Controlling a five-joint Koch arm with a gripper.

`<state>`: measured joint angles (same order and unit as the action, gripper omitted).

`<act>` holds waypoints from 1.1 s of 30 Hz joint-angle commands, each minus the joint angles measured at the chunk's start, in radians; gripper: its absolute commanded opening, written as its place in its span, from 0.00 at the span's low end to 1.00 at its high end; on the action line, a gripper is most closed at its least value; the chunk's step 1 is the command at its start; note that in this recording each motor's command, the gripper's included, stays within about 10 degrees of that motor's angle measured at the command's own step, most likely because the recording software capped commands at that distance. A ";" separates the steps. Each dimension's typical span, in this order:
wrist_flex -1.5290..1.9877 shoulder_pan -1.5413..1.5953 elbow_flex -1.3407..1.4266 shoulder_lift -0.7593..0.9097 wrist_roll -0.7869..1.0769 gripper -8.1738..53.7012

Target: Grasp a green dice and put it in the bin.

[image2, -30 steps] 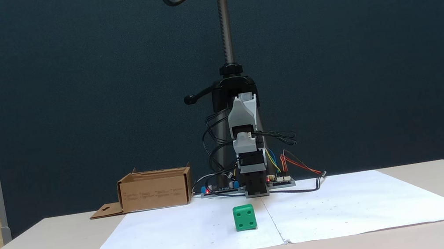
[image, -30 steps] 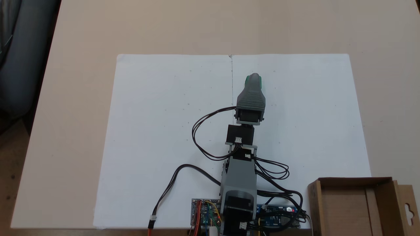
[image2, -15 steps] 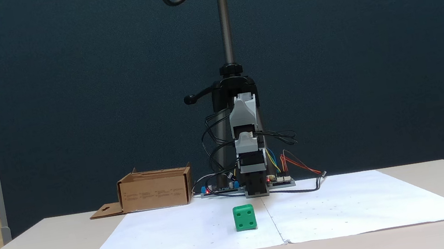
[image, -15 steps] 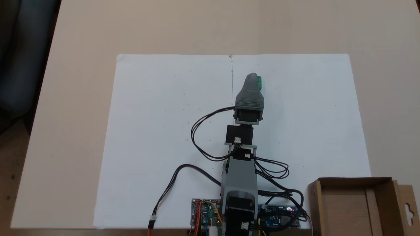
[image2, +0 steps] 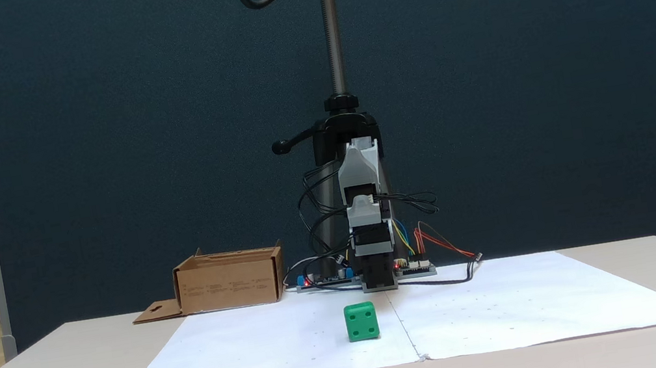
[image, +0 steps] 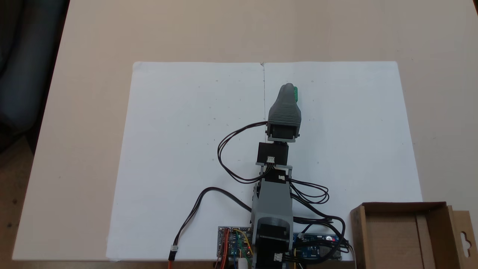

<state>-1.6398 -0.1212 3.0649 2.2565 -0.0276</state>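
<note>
The green dice rests on the white paper near its middle seam, four pips facing the front camera. From above, only a green sliver of the dice peeks out beside the grey gripper, which hangs over it. Seen from the front, the gripper is well above the table and apart from the dice. Its jaws lie one behind the other, so their state is unclear. The bin, a brown cardboard box, stands beside the arm's base and sits at the back left in the front-facing fixed view.
White paper covers the table's middle. Circuit boards and looping black cables sit around the arm's base. A camera pole rises behind the arm before a dark blue partition.
The gripper tip swayed very slightly sideways, so the green sliver beside it looks narrower from above. The dice and bin stayed put.
</note>
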 commanded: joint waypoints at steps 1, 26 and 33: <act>-0.034 -0.003 0.067 0.114 -0.061 0.85; 0.592 -0.002 -0.468 0.110 0.086 0.84; 1.057 -0.028 -0.831 0.112 0.086 0.85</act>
<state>-0.5952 -0.1365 2.2718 2.2565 -0.0153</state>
